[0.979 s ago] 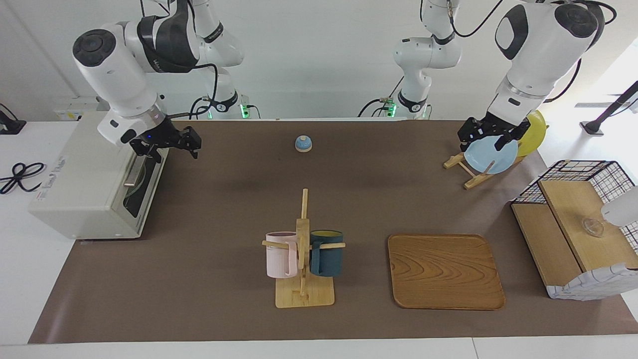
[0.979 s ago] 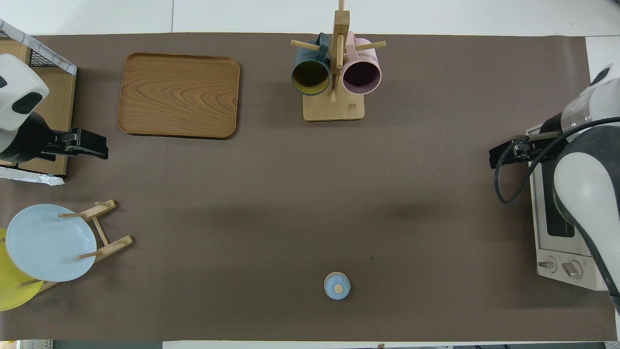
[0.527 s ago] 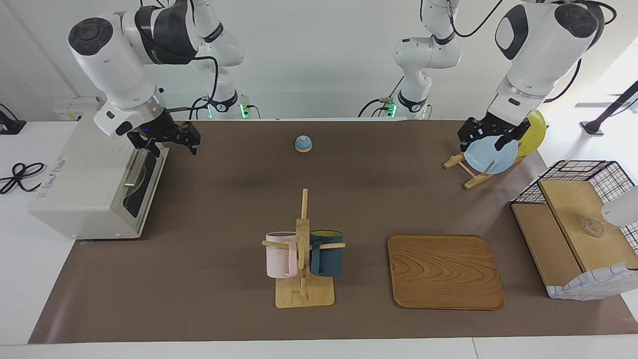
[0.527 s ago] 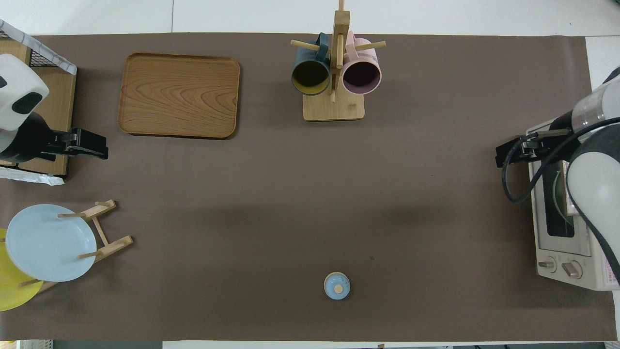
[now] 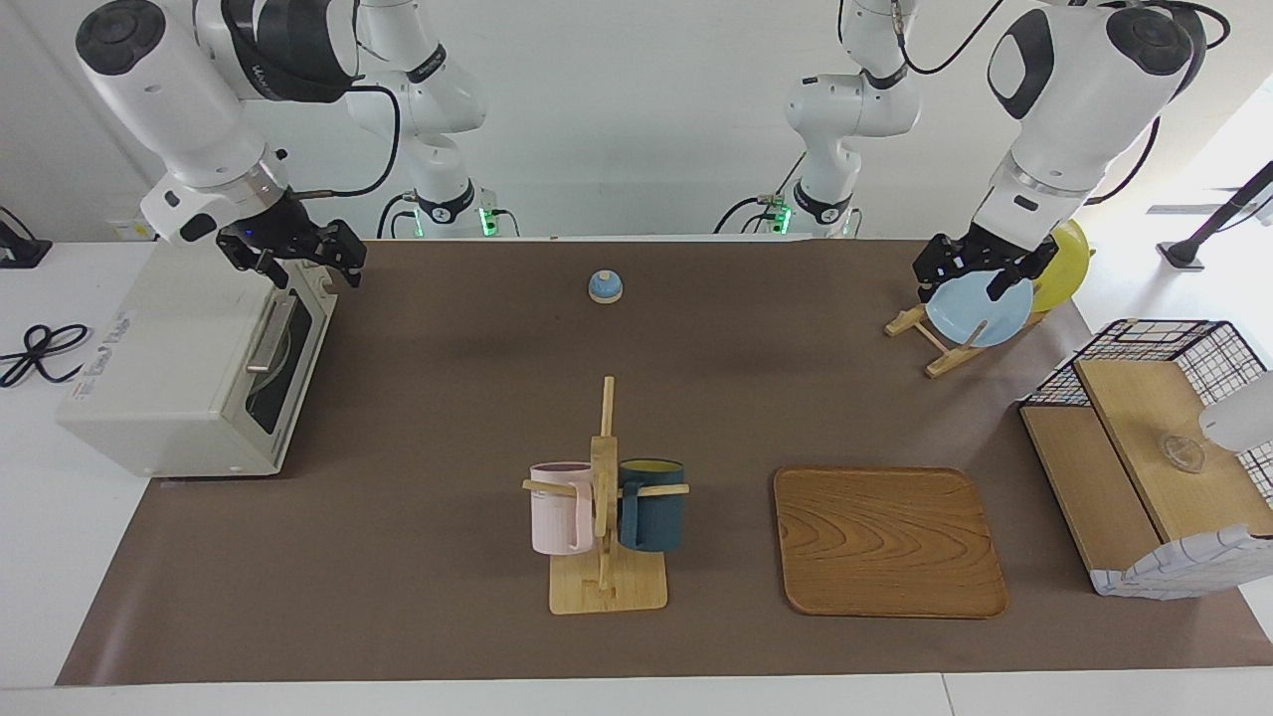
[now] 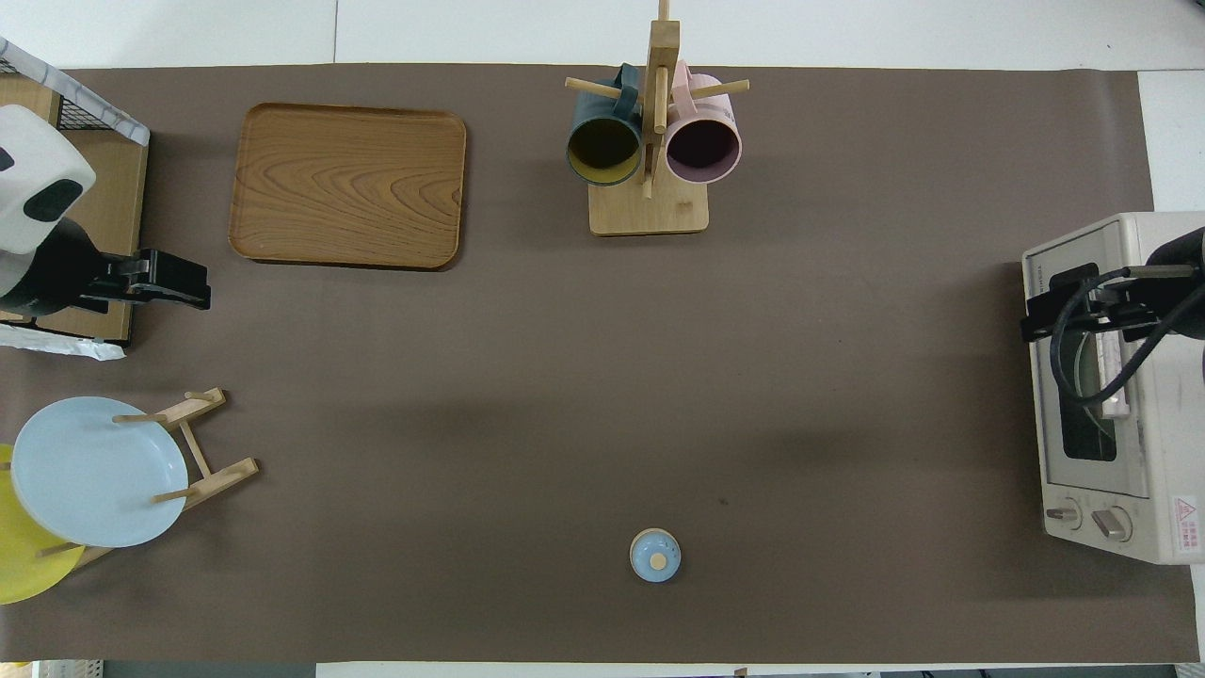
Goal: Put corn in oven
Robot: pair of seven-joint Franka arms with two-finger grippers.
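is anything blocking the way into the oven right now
Yes: the glass door of the oven is shut. The right gripper is over its top front edge, open; the left gripper waits over the blue plate. No corn is visible.

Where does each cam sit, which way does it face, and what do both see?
Facing view: high, across the table, looking at the robots; both arms show, cut off at the top, right gripper over the oven, left gripper over the blue plate.
Overhead view: high above the robots' end, looking steeply down and forward; only the grippers and a little of each arm show.
Shared: oven, mug rack, wooden tray, half a turn apart.
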